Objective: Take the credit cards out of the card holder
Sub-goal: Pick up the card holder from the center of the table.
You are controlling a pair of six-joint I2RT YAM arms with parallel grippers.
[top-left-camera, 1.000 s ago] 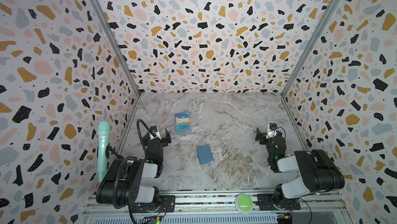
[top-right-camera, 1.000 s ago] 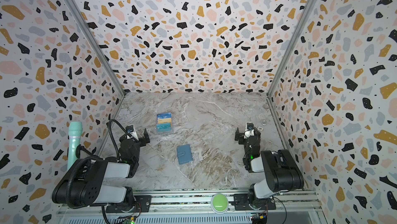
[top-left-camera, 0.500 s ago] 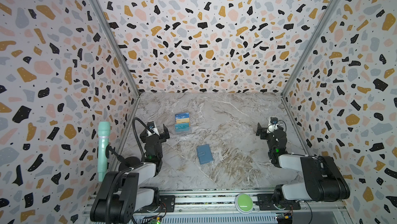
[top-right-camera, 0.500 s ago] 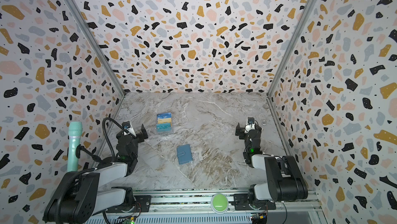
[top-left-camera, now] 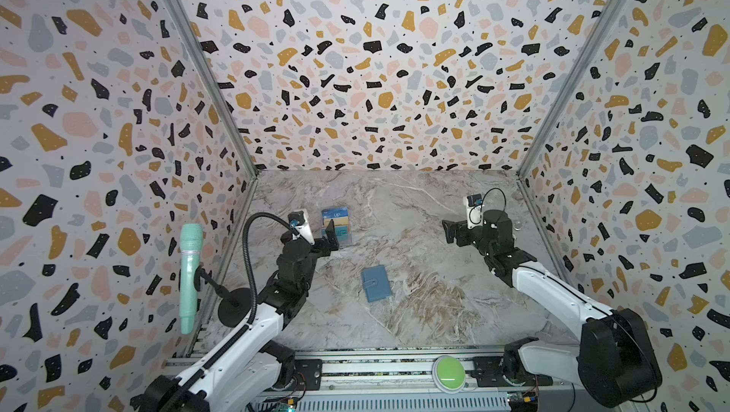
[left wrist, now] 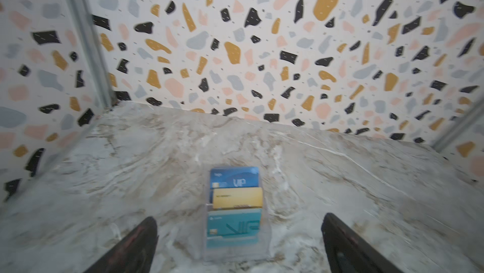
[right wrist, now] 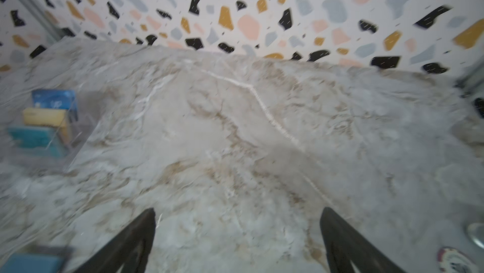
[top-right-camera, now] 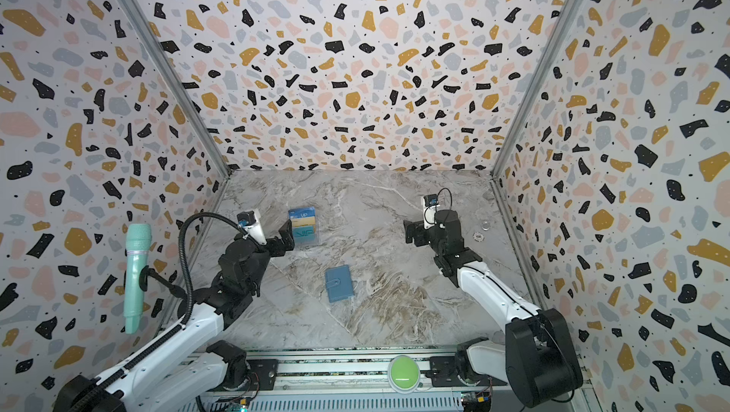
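The card holder (top-left-camera: 376, 283) (top-right-camera: 339, 283), a dusty-blue wallet, lies shut with its snap tab fastened on the marble floor, mid-table between the arms. A blurred corner of it shows in the right wrist view (right wrist: 28, 262). The credit cards inside it are hidden. My left gripper (top-left-camera: 331, 238) (top-right-camera: 285, 237) (left wrist: 239, 220) is open and empty, raised to the far left of the holder. My right gripper (top-left-camera: 450, 232) (top-right-camera: 411, 232) (right wrist: 239, 212) is open and empty too, hovering to the holder's far right over bare marble.
A clear case of stacked cards (top-left-camera: 336, 226) (left wrist: 234, 206) (right wrist: 44, 125) stands just ahead of the left gripper. A teal microphone (top-left-camera: 190, 271) on a stand is at the left wall. Small round bits (top-right-camera: 480, 232) lie by the right wall. A green button (top-left-camera: 448, 368) sits on the front rail.
Both arms have unfolded and reached away from the front rail and inward. The left gripper came up to the clear case. Both grippers stayed open.
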